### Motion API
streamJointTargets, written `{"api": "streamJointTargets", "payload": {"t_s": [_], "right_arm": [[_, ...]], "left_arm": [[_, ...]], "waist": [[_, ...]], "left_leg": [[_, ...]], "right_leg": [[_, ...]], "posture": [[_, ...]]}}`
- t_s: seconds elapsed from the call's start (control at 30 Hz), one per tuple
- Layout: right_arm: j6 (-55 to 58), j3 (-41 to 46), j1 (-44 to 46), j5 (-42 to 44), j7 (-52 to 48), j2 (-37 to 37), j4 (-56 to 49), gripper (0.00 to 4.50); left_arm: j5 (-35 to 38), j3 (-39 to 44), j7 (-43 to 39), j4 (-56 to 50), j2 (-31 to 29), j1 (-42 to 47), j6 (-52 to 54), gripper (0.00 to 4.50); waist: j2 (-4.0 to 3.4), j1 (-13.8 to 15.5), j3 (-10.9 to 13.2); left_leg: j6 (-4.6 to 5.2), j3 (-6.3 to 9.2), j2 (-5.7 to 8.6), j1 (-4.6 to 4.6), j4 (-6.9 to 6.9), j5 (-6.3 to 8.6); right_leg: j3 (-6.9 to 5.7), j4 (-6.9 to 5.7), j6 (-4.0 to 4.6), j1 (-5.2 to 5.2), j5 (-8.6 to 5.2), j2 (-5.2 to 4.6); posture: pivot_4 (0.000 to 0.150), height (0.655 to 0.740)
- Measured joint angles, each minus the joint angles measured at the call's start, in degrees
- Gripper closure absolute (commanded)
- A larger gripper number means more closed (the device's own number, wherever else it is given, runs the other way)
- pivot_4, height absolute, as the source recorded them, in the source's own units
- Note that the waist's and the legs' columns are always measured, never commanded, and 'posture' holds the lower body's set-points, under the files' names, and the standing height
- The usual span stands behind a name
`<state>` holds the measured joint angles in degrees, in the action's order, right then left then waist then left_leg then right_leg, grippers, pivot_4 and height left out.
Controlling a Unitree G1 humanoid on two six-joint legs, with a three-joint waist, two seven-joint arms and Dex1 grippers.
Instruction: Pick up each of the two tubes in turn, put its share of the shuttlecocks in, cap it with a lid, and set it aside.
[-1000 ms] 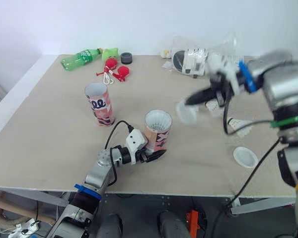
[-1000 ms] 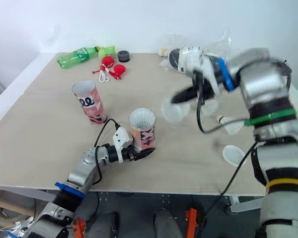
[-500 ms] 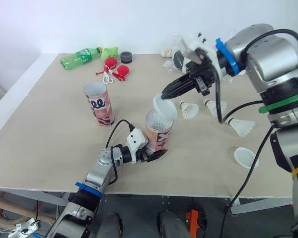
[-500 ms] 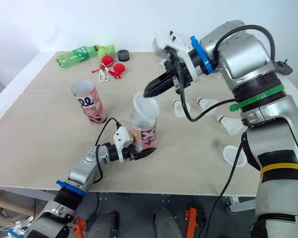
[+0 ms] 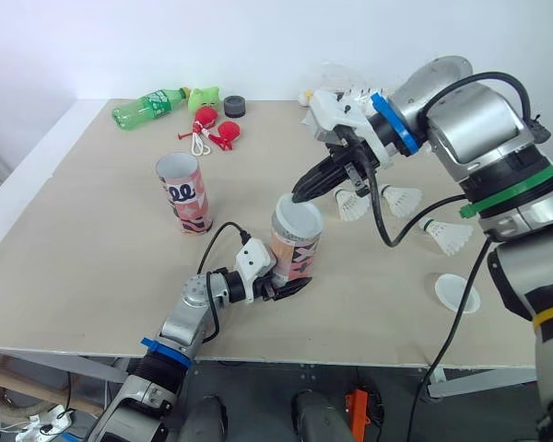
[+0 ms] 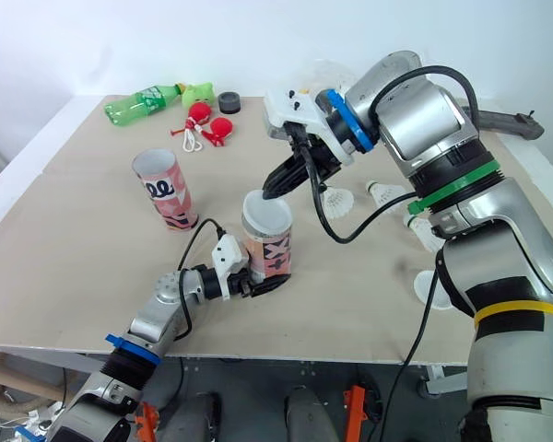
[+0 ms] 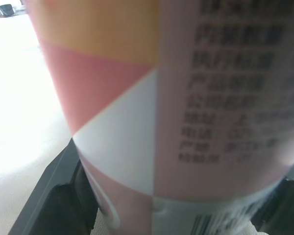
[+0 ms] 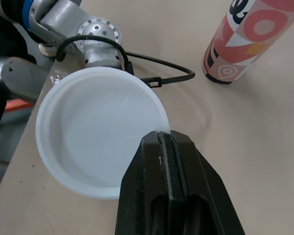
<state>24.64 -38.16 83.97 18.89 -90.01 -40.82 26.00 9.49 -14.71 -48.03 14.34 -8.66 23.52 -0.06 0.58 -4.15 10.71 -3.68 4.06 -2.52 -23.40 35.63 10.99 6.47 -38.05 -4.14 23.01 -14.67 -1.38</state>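
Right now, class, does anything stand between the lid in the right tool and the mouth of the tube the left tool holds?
Nothing visible does. The right tool pinches the lid by its rim, right over the mouth of the tube that the left tool grips.

A pale wooden counter (image 5: 83, 249) carries an open pink tube (image 5: 185, 193) standing toward the left and a second tube (image 5: 293, 249) upright near the front edge. Three shuttlecocks (image 5: 450, 237) and a white lid (image 5: 456, 293) lie to the right. A green bottle (image 5: 147, 108) lies at the far left corner.
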Motion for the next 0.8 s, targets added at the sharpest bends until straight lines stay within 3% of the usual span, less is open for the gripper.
{"api": "streamJointTargets", "payload": {"t_s": [0.43,0.57,0.77,0.8], "right_arm": [[-5.0,-1.4,-0.3,-2.4,0.0,0.2,0.0,4.45],[-5.3,-1.4,-0.5,-3.1,-0.1,0.5,0.0,3.20],[-5.3,-0.1,-0.6,-4.1,-0.1,1.2,0.3,0.13],[-5.3,0.3,-0.5,-4.4,-0.1,1.6,0.9,0.05]], "left_arm": [[0.0,0.0,0.1,-0.1,0.1,0.0,0.3,1.23],[0.0,0.0,0.2,-0.2,0.1,-0.1,0.3,1.23],[0.0,0.0,0.1,-0.2,0.1,-0.1,0.3,1.23],[0.0,0.1,0.1,-0.2,0.1,-0.1,0.3,1.23]], "waist": [[0.00,0.0,0.0],[0.00,0.0,0.0],[-0.01,0.0,0.0],[-0.01,0.0,0.0]], "left_leg": [[0.00,0.00,0.00,0.01,0.00,0.00],[0.00,0.00,0.00,0.02,0.00,0.00],[0.00,0.00,0.00,0.02,-0.01,0.00],[0.00,0.00,0.00,0.03,-0.01,0.00]], "right_leg": [[0.00,0.00,0.00,-0.01,0.00,0.00],[0.00,0.00,0.01,-0.01,0.00,0.01],[0.00,0.00,0.00,-0.01,0.00,0.00],[0.00,0.00,0.01,-0.01,0.00,0.01]], "posture": [[0.150,0.7400],[0.150,0.7400],[0.150,0.7400],[0.150,0.7400]]}}
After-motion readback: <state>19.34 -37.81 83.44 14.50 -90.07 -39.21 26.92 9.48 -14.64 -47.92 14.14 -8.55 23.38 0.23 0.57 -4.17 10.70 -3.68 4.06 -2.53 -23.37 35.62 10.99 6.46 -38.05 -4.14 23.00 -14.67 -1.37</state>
